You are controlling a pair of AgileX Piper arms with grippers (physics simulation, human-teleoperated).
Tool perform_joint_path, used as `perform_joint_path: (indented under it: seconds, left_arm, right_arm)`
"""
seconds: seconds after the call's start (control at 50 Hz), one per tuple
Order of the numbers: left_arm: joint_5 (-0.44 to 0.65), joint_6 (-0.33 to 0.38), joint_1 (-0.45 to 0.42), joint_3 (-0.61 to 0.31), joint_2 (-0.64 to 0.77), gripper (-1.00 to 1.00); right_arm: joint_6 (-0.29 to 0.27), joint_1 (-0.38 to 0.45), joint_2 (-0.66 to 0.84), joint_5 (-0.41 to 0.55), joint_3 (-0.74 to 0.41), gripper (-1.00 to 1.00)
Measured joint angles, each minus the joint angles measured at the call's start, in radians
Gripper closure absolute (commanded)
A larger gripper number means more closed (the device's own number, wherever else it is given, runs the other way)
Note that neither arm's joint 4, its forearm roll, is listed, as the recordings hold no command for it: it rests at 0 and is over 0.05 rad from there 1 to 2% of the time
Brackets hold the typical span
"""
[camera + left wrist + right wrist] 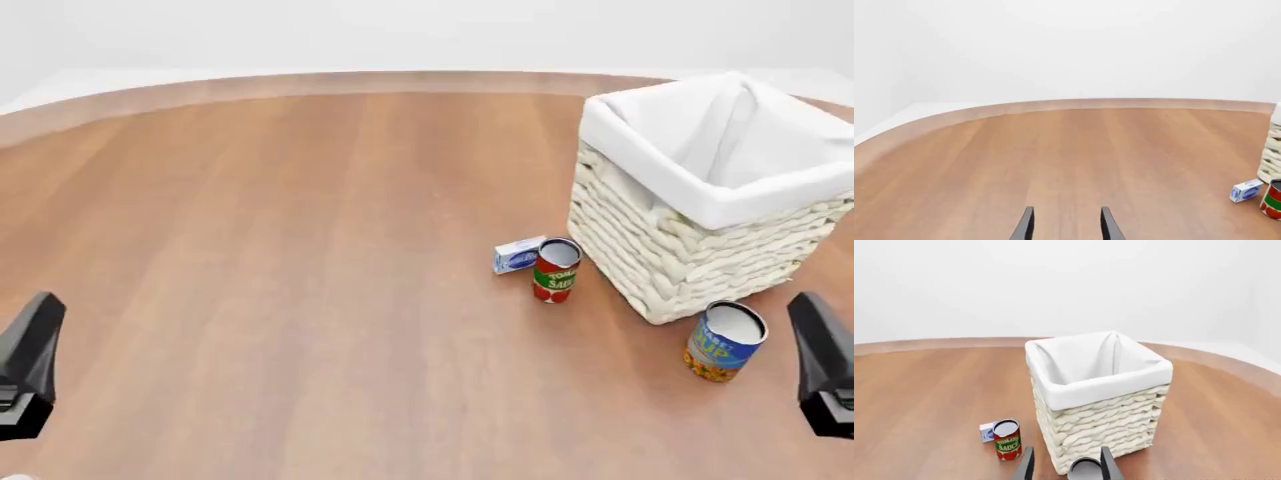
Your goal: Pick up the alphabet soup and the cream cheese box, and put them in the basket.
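The alphabet soup (722, 342) stands upright near the front corner of the basket (667, 250). The cream cheese box (518, 254) lies left of the basket, beside the red and green tomato sauce can (555, 270). My left gripper (27, 365) sits at the near left, far from everything, open with nothing between its fingers (1026, 226). My right gripper (827, 365) is at the near right, just right of the soup and open. In the right wrist view the soup's silver top (1085, 470) shows low between the fingers (1026, 465), with the basket (1107, 425) behind it and the cream cheese box (987, 431) off to the left.
The tomato sauce can (1007, 440) nearly touches the cream cheese box, a short gap from the basket wall. The left wrist view catches the box (1245, 190), the tomato can (1273, 199) and a strip of basket (1273, 160). The table's curved far edge (334, 85) runs behind.
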Motion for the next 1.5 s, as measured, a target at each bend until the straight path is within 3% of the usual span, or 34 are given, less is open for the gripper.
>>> perform_joint_path:
  seconds: [0.2, 0.4, 0.62, 0.9, 1.3, 1.5]
  left_arm:
    - [0.000, 0.000, 0.000, 0.000, 0.000, -1.00]
    - [0.000, 0.000, 0.000, 0.000, 0.000, -1.00]
    - [0.000, 0.000, 0.000, 0.000, 0.000, -1.00]
    - [0.000, 0.000, 0.000, 0.000, 0.000, -1.00]
    - [0.000, 0.000, 0.000, 0.000, 0.000, -1.00]
    - [0.000, 0.000, 0.000, 0.000, 0.000, -1.00]
  right_arm:
    - [-0.007, 0.016, 0.075, -0.030, -0.007, -1.00]
    - [-0.078, 0.100, 0.226, -0.071, -0.062, -1.00]
    - [-0.102, 0.206, 0.429, -0.017, -0.235, -1.00]
    - [-0.195, 0.310, 0.675, 0.019, -0.411, -1.00]
    - [-0.443, 0.427, 0.978, 0.128, -0.675, -1.00]
    - [-0.532, 0.455, 1.080, 0.178, -0.782, -1.00]
